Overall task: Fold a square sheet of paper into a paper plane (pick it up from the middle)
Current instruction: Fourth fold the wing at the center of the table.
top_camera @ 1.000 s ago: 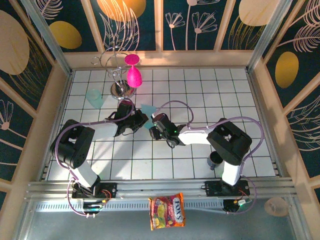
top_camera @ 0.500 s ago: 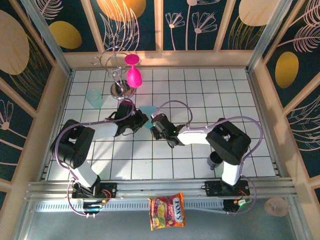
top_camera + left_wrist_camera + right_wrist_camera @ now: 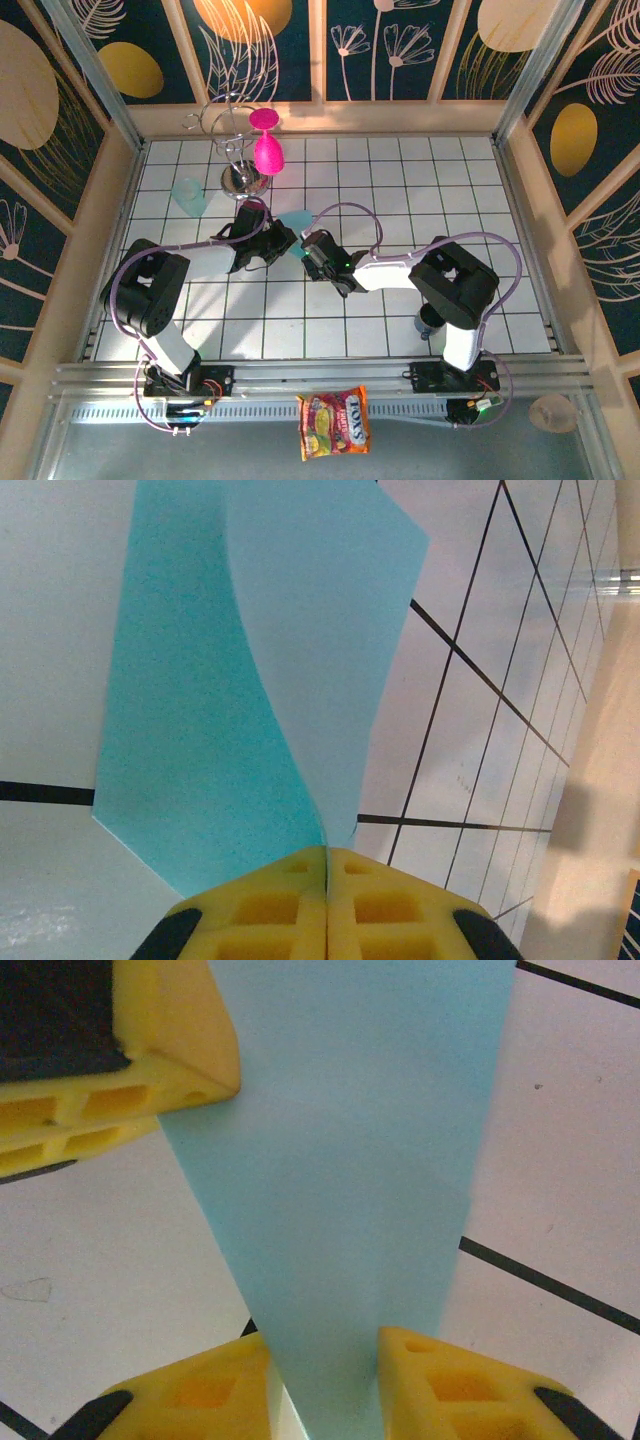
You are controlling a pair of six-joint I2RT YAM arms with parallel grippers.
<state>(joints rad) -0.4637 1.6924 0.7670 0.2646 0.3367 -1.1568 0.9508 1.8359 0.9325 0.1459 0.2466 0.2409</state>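
- Paper [image 3: 250, 680], curled and part-folded, sat near the middle of the surface [image 3: 400, 180], between both arms.
- Left jaws were clamped on its edge; right jaws stood apart, astride its narrow end.
- Judgement: close right squarely on the crease, without twisting.

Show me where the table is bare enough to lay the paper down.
Bare tiles: the far right quarter of the table, between the back wall and the right arm; also the near middle, between it and the left arm. Crowded: far left, around the goblet stand, teal cup and the paper.
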